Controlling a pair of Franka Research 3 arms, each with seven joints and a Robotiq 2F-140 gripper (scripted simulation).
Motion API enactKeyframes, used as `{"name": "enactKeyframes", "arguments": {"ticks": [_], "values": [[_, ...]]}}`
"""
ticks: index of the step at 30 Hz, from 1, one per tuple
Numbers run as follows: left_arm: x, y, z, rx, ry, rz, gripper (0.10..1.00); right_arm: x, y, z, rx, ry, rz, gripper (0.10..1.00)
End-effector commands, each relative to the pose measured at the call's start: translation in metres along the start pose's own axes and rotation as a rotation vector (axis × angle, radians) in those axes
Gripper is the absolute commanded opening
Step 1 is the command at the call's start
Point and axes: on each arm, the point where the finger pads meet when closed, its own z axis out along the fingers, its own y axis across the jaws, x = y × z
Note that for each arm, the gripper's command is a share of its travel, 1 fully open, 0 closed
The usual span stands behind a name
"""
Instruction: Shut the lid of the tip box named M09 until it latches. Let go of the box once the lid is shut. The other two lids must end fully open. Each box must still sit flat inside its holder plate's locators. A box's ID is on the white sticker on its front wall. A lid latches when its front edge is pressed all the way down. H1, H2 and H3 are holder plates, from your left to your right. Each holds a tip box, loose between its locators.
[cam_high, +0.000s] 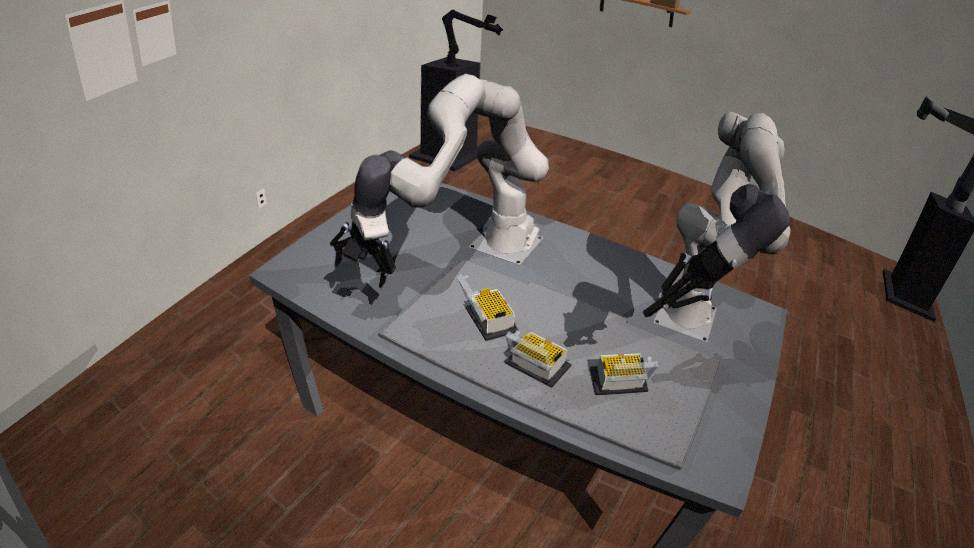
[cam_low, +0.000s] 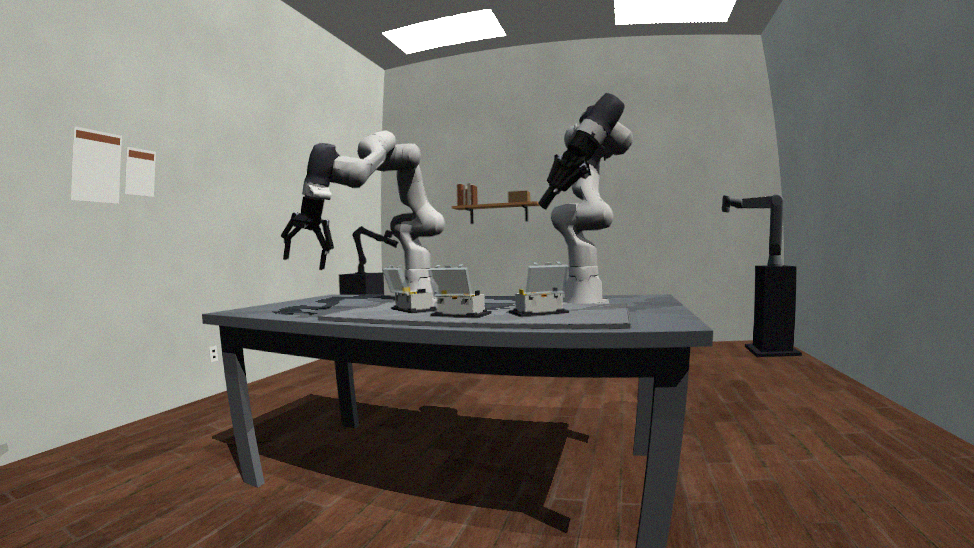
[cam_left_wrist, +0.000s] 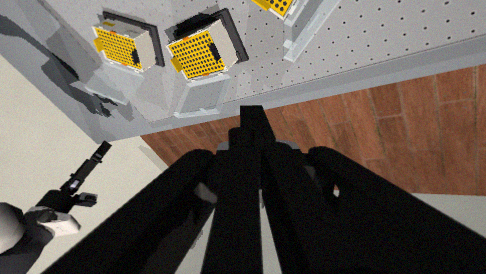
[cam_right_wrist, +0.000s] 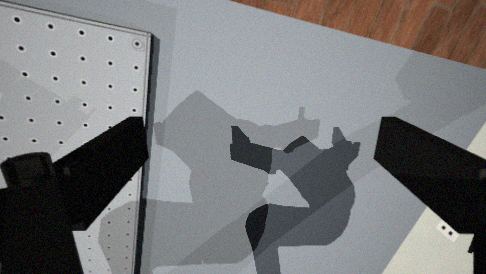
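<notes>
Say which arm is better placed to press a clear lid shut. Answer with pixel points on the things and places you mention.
Left, probably: the left gripper (cam_high: 648, 312) (cam_low: 544, 203) (cam_left_wrist: 250, 123) is shut, and its wrist view faces the white, yellow-topped tip boxes (cam_high: 538, 367) (cam_low: 459, 304) (cam_left_wrist: 197, 55); the right gripper (cam_high: 360, 269) (cam_low: 303, 263) (cam_left_wrist: 98, 152) (cam_right_wrist: 260, 138) is open, its view showing none.

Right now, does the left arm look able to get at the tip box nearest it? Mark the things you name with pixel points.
Probably yes: the left gripper (cam_high: 647, 314) (cam_low: 543, 204) (cam_left_wrist: 250, 123) is shut and holds nothing, and nothing visible stands between it and the tip box (cam_high: 620, 383) (cam_low: 540, 304) (cam_left_wrist: 280, 6). Actual reach is uncertain.

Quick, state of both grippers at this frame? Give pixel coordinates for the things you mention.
Left gripper (cam_high: 648, 312) (cam_low: 543, 204) (cam_left_wrist: 251, 109): closed, nothing between the fingers.
Right gripper (cam_high: 359, 271) (cam_low: 304, 262) (cam_left_wrist: 101, 171) (cam_right_wrist: 261, 137): open, holding nothing.
</notes>
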Motion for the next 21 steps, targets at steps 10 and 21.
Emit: {"name": "enactKeyframes", "arguments": {"ticks": [10,21], "values": [[0.000,0.000,0.000,0.000,0.000,0.000,0.099,-0.034,0.043,-0.002,-0.011,-0.015,0.150,1.000],[0.000,0.000,0.000,0.000,0.000,0.000,0.099,-0.072,0.083,-0.004,-0.016,-0.030,0.288,1.000]]}}
